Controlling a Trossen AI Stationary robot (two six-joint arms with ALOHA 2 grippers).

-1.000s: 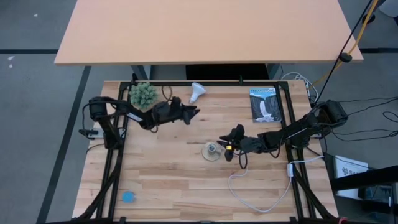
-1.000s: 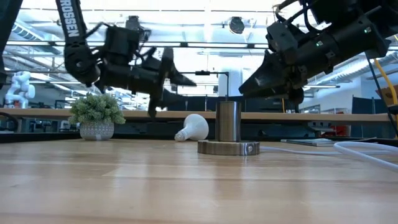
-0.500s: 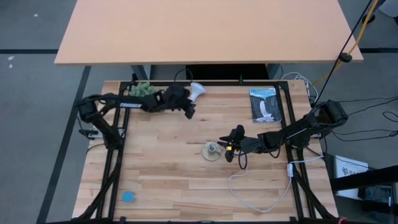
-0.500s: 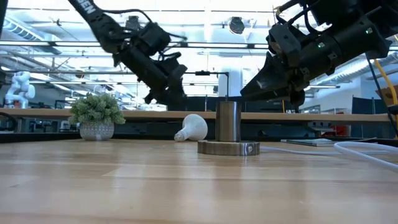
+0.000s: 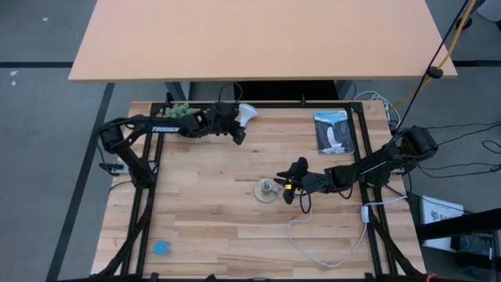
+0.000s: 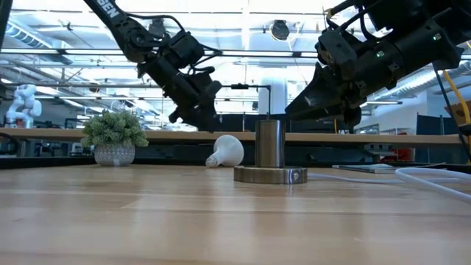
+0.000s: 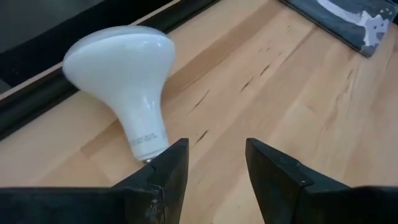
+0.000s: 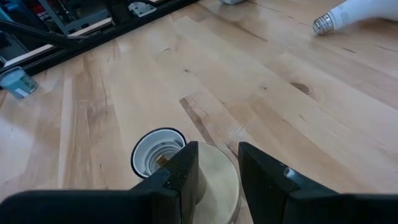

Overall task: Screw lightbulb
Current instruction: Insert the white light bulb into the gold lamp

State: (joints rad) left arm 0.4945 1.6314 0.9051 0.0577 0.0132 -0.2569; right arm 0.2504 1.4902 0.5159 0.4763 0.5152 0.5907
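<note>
The lightbulb (image 5: pixel 247 115) lies on its side at the far edge of the worktop (image 5: pixel 211 204), just beside the black frame rail, well apart from the socket (image 5: pixel 267 190) near the middle. Its broad frosted globe points toward the rail and its narrow screw base toward the left tool (image 7: pixel 211 171).

The left tool hovers close over the base end, jaws parted to a moderate gap with nothing between them. One finger (image 7: pixel 163 174) stands just beside the screw base; contact cannot be confirmed.

The right tool (image 8: pixel 214 168) sits at the socket with its jaws set narrow. They are not pinching the socket's disc.

Assessment: the bulb looks light, thin-walled and brittle, and its smooth rounded surface is liable to roll or slip. The neck, where the globe tapers, appears the soundest place to grip, with modest force. This would leave the threads free for the socket.
</note>
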